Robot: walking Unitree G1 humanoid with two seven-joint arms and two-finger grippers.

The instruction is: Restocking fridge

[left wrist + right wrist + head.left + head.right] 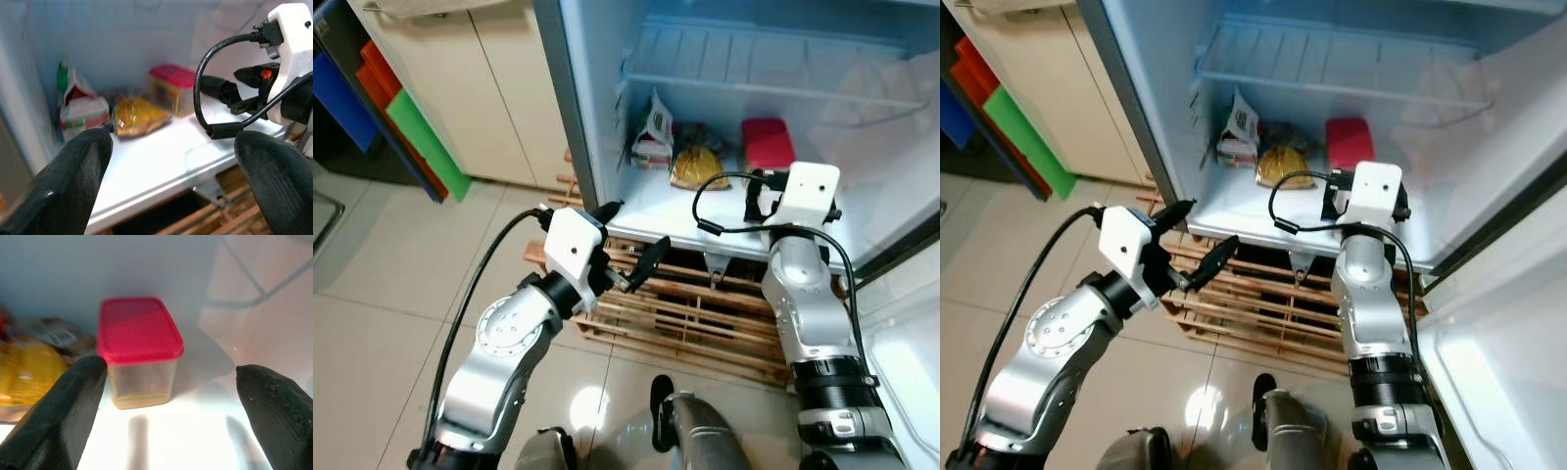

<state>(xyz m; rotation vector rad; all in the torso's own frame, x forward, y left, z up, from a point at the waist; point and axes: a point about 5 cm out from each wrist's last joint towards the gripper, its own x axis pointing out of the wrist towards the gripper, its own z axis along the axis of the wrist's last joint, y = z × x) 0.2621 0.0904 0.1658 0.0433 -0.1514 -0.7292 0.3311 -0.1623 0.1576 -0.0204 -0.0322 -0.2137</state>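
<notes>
Your right claw, fingers spread and empty, faces the red-lidded container on the fridge shelf; left claw likewise open.

Fridge interior bright, washed out; floor glare; wrist views soft, near fingers blurred.

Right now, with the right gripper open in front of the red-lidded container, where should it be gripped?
Probably the clear side walls just under the lid of the red-lidded container, approached straight from the fridge's open front by the right gripper: it stands upright and squarish.
</notes>
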